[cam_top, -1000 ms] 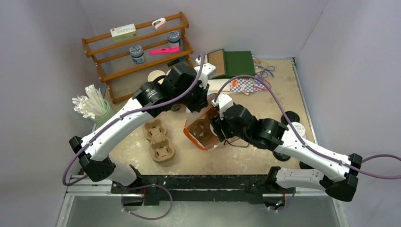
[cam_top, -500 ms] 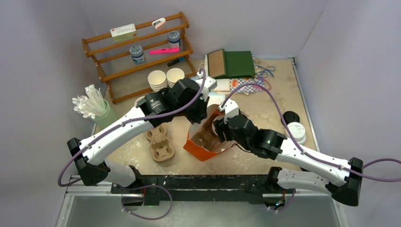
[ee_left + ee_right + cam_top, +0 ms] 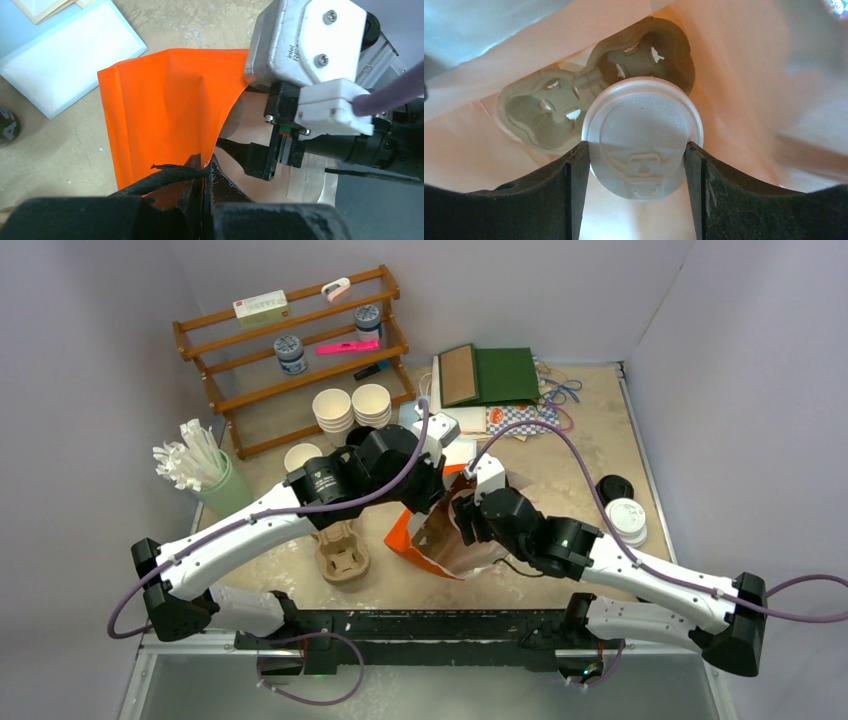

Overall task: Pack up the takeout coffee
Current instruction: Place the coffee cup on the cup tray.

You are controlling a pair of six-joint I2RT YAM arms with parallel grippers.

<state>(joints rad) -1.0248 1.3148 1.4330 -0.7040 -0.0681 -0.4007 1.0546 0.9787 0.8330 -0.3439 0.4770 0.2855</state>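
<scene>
**Top external view.** The left gripper [image 3: 424,498] sits at the upper rim of the orange paper takeout bag with a pale lining [image 3: 402,536]. The right gripper [image 3: 462,518] is sunk into the bag's mouth, and its fingers are hidden here. A spare brown moulded-pulp two-cell carrier [image 3: 341,553] lies on the table just outboard of the left gripper. No label is readable at this range.

**Left wrist view.** The left gripper [image 3: 202,172] is clamped on the edge of the bag, with only the paper between its closed jaws. A black twisted cord [image 3: 160,175], probably the bag handle, lies across the fingers. Beyond the fingertips, the grey camera housing on the right arm [image 3: 305,45] reaches into the bag. It is printed "intel", and a second line begins "RE" before it is cut off.

**Right wrist view.** The right gripper [image 3: 636,150] grasps the takeout coffee by its round white plastic lid [image 3: 642,117], one finger on each side. The cup body is hidden under the lid. Beyond the hand, a brown moulded-pulp carrier [image 3: 546,107] lies on the bag floor, and the lid partly overlaps its far cell. The raised lettering around the lid is too faint to read.

**Step in hand (judgement).** The coffee is being set into the carrier inside the bag.
1. Centre the cup over one cell.
2. Lower it until it is seated.
3. Open the fingers and withdraw straight out, with the left gripper holding the mouth open.
</scene>
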